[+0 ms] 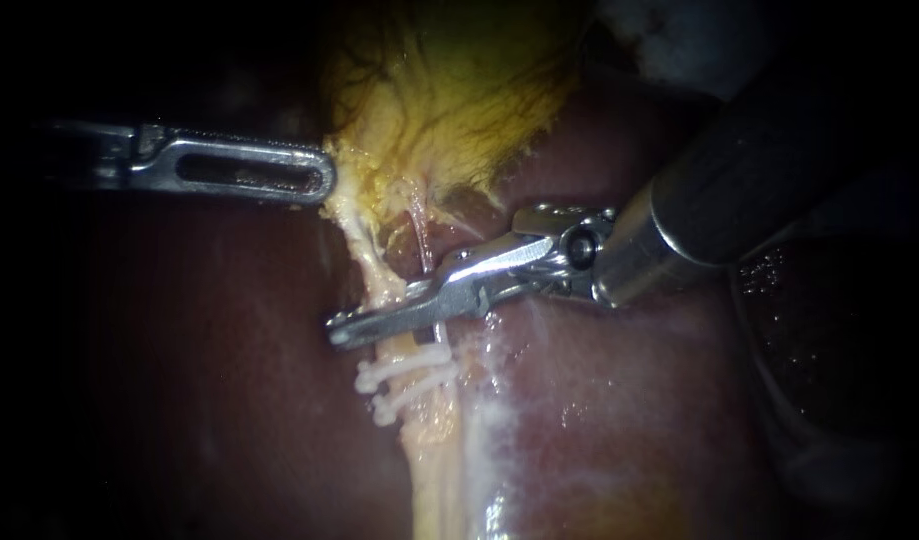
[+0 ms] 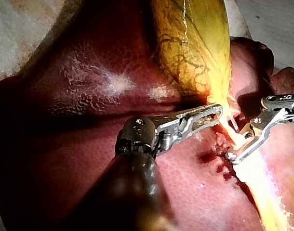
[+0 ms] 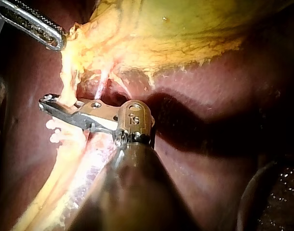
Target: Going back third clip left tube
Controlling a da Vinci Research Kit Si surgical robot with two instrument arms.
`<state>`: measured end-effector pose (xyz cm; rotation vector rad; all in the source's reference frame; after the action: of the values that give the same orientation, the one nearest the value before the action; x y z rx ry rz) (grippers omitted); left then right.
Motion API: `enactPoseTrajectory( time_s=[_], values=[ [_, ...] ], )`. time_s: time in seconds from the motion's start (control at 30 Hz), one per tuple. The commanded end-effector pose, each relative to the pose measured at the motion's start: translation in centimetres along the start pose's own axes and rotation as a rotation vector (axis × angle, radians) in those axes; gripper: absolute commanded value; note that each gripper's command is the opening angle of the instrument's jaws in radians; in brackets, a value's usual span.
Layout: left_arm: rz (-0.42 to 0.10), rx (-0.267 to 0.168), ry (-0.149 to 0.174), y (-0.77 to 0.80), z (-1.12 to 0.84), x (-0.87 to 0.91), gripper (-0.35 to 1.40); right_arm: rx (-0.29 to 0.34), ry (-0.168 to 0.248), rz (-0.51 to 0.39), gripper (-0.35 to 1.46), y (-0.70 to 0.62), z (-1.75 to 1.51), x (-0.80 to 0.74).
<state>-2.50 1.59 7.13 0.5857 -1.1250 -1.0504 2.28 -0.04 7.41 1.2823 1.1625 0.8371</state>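
— Well, the left instrument point(image 1: 327, 182)?
— Jaws closed on the gallbladder point(image 1: 449, 90) edge.
— Right instrument point(image 1: 341, 334)?
— Tip lies across the left tube point(image 1: 379, 275), just above two clips point(image 1: 409, 372); grip: can't tell.

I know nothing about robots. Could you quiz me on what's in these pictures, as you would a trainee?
1. True or false: the white clips sit on the left tube, on the side of the right tool away from the gallbladder.
2. What does the left tool grip? A a clip; B the gallbladder; C the right tool.
3. Which tool lies across the left tube?
Key: 1 true; 2 B; 3 the right tool.
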Motion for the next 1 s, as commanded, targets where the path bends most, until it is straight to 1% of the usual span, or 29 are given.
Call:
enactPoseTrajectory(
  time_s=[0.03,0.07,0.13,0.2,0.23,0.27,0.33,0.37,0.4,0.43,0.47,0.53,0.67,0.73,0.77,0.87,0.9,1.0],
  values=[
    [0.000,0.000,0.000,0.00,0.00,0.00,-0.35,0.001,0.000,-0.036,-0.35,0.00,0.00,-0.01],
    [0.000,0.000,0.000,0.00,0.00,0.00,-0.35,0.001,0.000,-0.066,-0.31,0.00,0.01,-0.01],
    [0.000,0.000,0.000,0.00,0.00,0.00,-0.35,-0.015,-0.015,-0.160,0.09,0.02,0.03,0.00],
    [0.000,0.000,0.000,0.00,0.00,0.00,-0.35,-0.040,-0.040,-0.223,0.26,0.04,0.04,0.02],
    [0.000,0.000,0.000,0.00,0.00,0.00,-0.35,-0.064,-0.059,-0.264,0.35,0.05,0.03,0.02],
    [0.000,0.000,0.000,0.00,0.00,0.00,-0.35,-0.097,-0.066,-0.300,0.40,0.05,0.03,0.02],
    [0.000,0.001,0.000,0.01,-0.01,0.00,-0.35,-0.174,-0.061,-0.375,0.50,0.03,0.01,0.01],
    [0.000,0.001,0.001,0.01,-0.02,0.00,-0.35,-0.226,-0.049,-0.425,0.53,0.00,-0.02,-0.02],
    [0.000,0.001,0.001,0.01,-0.02,0.01,-0.35,-0.260,-0.033,-0.461,0.54,-0.02,-0.05,-0.04],
    [0.000,-0.001,-0.001,0.01,-0.02,0.01,-0.35,-0.281,-0.023,-0.495,0.56,-0.05,-0.08,-0.06],
    [0.000,-0.001,0.000,0.02,-0.02,0.00,-0.35,-0.304,-0.015,-0.550,0.58,-0.08,-0.12,-0.08],
    [0.000,-0.001,0.000,0.02,-0.02,0.00,-0.35,-0.337,-0.008,-0.629,0.60,-0.15,-0.19,-0.12],
    [0.000,-0.001,0.000,0.02,-0.02,0.00,-0.35,-0.400,0.004,-0.743,0.61,-0.35,-0.45,-0.16],
    [0.001,-0.001,0.000,0.02,-0.03,0.01,-0.35,-0.415,0.004,-0.775,0.61,-0.46,-0.59,-0.16],
    [0.001,-0.001,0.000,0.02,-0.03,0.01,-0.35,-0.422,0.001,-0.798,0.61,-0.53,-0.68,-0.16],
    [0.001,-0.001,0.000,0.02,-0.03,0.01,-0.35,-0.431,-0.003,-0.832,0.61,-0.71,-0.91,-0.17],
    [0.001,-0.001,0.000,0.03,-0.03,0.01,-0.35,-0.434,-0.004,-0.838,0.61,-0.80,-1.01,-0.18],
    [0.001,0.000,0.000,0.03,-0.04,0.01,-0.35,-0.452,-0.002,-0.855,0.61,-0.98,-1.20,-0.19]
  ],
)
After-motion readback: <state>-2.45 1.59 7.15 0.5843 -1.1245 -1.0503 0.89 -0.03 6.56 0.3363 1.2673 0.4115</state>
